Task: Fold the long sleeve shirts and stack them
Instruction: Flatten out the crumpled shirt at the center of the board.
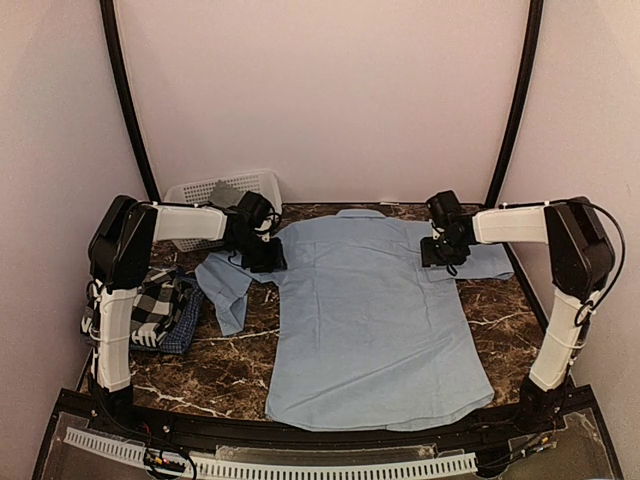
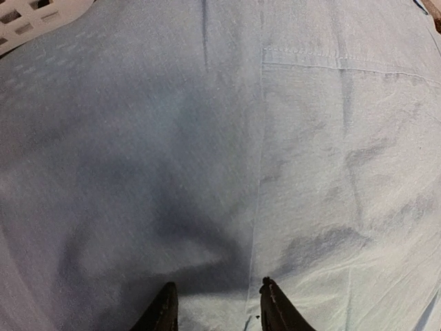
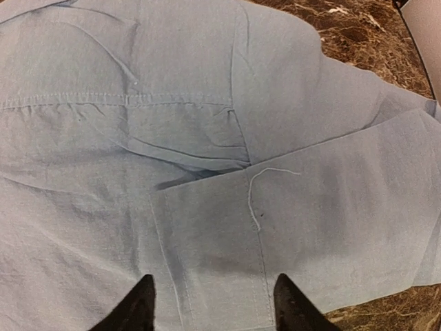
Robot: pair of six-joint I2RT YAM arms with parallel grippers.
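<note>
A light blue long sleeve shirt (image 1: 370, 330) lies spread flat on the dark marble table (image 1: 500, 320), collar at the far side. Its left sleeve (image 1: 228, 290) is bunched beside the body. The right sleeve (image 1: 485, 262) is folded in, with its cuff (image 3: 207, 227) on the shoulder. My left gripper (image 1: 265, 258) hovers low over the left shoulder, its fingertips apart above the cloth (image 2: 310, 138), and my left gripper (image 2: 217, 293) holds nothing. My right gripper (image 1: 440, 255) is open just above the cuff, and my right gripper (image 3: 213, 289) has nothing between its fingers. A black-and-white checked shirt (image 1: 150, 305) and a dark blue checked one (image 1: 185, 332) are piled at the left.
A white lattice basket (image 1: 225, 188) stands at the back left, holding a grey cloth (image 1: 228, 195). A loose thread (image 3: 253, 196) lies on the cuff. Bare marble shows at the front left (image 1: 210, 370) and to the right of the shirt. Black frame poles rise at both back corners.
</note>
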